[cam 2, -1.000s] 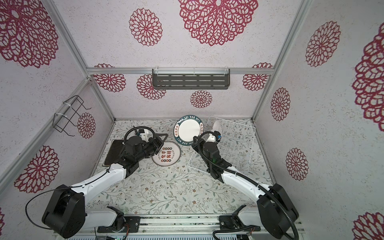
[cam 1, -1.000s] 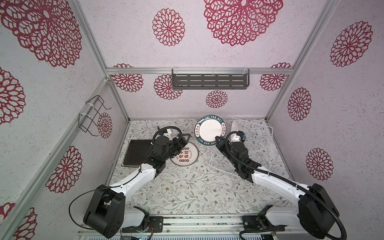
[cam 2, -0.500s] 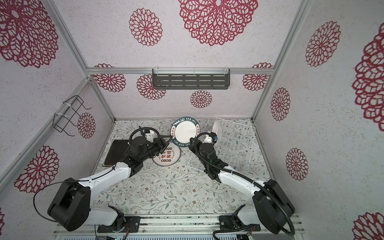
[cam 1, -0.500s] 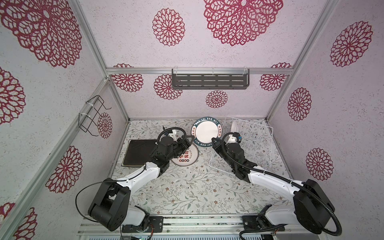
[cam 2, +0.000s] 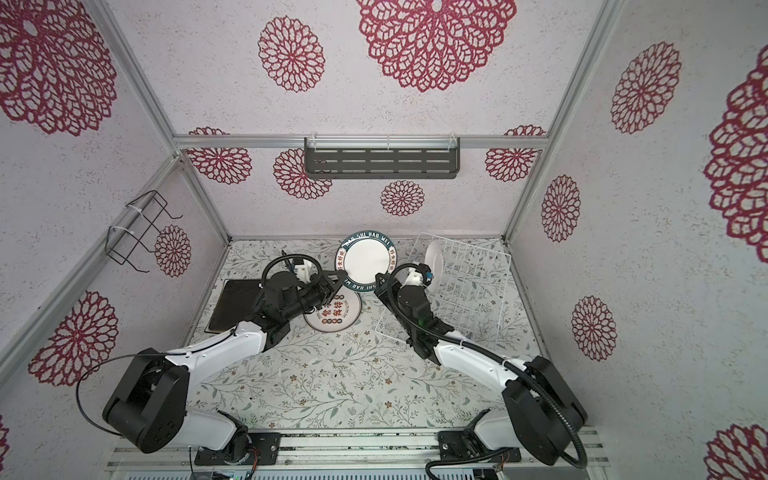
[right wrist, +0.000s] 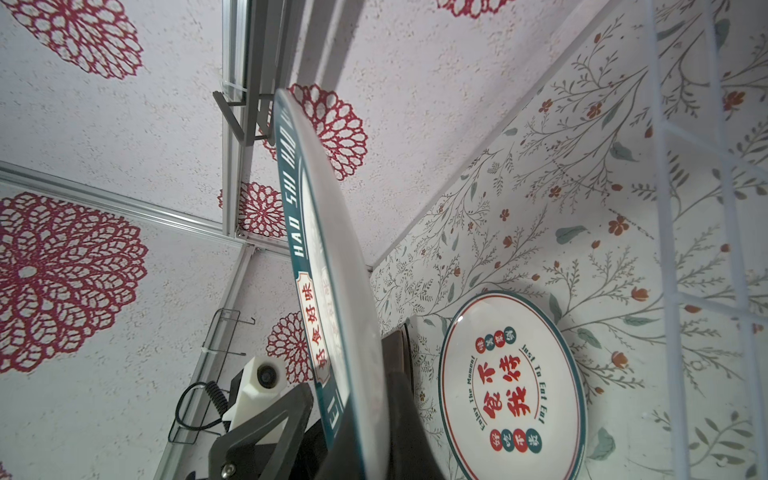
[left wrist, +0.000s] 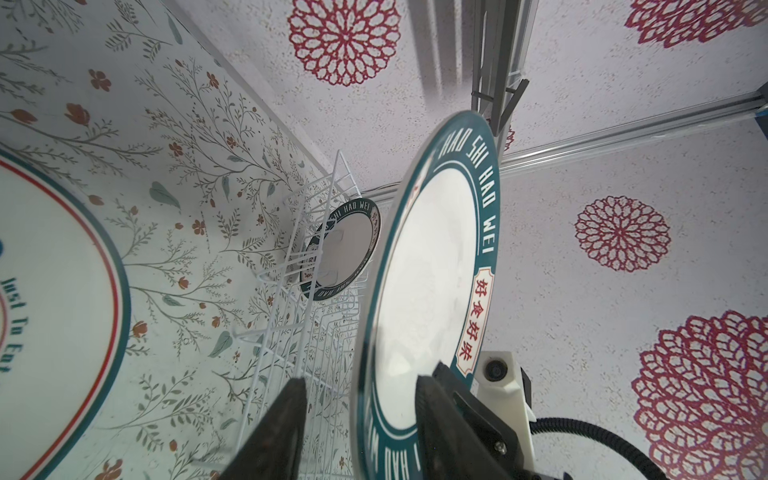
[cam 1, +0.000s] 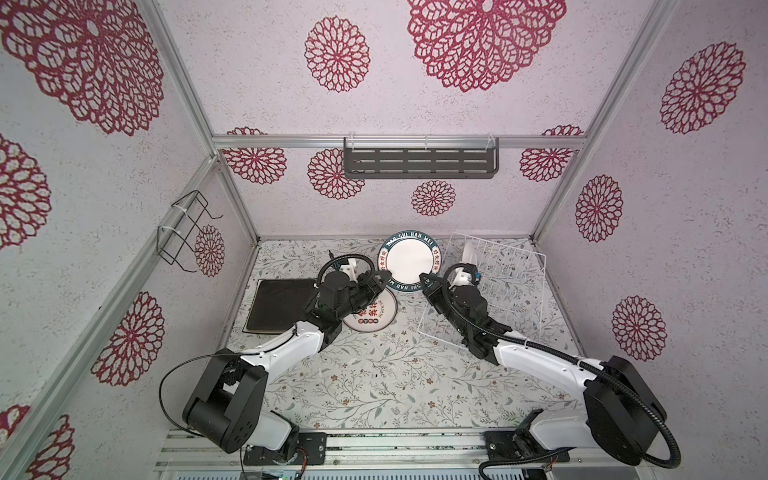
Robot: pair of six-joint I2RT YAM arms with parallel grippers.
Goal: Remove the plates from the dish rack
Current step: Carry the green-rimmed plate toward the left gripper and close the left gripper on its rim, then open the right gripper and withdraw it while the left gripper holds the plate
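Floral tabletop (cam 1: 374, 374): black plate (cam 1: 278, 307) at left edge, red-lettered plate (cam 1: 374, 322) beside it, both unloaded. Upright in mid-air beside rack (cam 1: 519, 291), teal plate (cam 1: 409, 266) is clamped by right gripper (cam 1: 427, 279); left gripper (cam 1: 384, 276) straddles its rim, jaws not closed. Outstanding: last plate (cam 1: 468, 257), standing in rack.

In both top views the left arm (cam 1: 291, 345) covers the red-lettered plate (cam 1: 376, 322) from nine to twelve o'clock and the black square plate (cam 1: 274, 305) at its three o'clock edge. The teal-rimmed plate (cam 1: 468, 255) in the rack (cam 1: 511, 291) shows its face at an angle in the left wrist view. The left wrist view cuts off most of the red-lettered plate. In the right wrist view the right jaws' hold on the teal-rimmed plate (right wrist: 328, 270) is cut off.
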